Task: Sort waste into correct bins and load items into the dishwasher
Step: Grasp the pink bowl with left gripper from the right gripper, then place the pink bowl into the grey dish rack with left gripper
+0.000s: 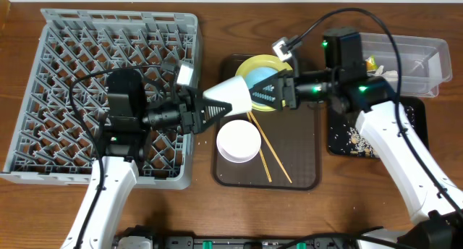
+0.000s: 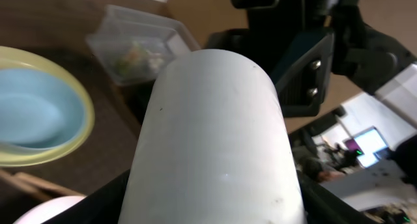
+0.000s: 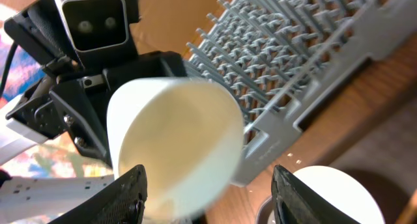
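Note:
My left gripper (image 1: 210, 108) is shut on the small white cup (image 1: 233, 95) and holds it on its side above the dark brown tray's left edge. The cup fills the left wrist view (image 2: 215, 139). My right gripper (image 1: 262, 95) is open at the cup's other end, its fingers spread to either side (image 3: 208, 198) of the cup (image 3: 176, 146). The light blue bowl (image 1: 259, 78) sits on the yellow plate (image 1: 266, 64). A pale bowl (image 1: 239, 142) and the chopsticks (image 1: 269, 153) lie on the tray. The grey dish rack (image 1: 72, 97) is at the left.
The brown serving tray (image 1: 304, 151) lies in the middle. The clear tub (image 1: 412, 57) at the back right holds the wrapper (image 1: 372, 63). The black tray (image 1: 347, 137) with whitish scraps lies under my right arm.

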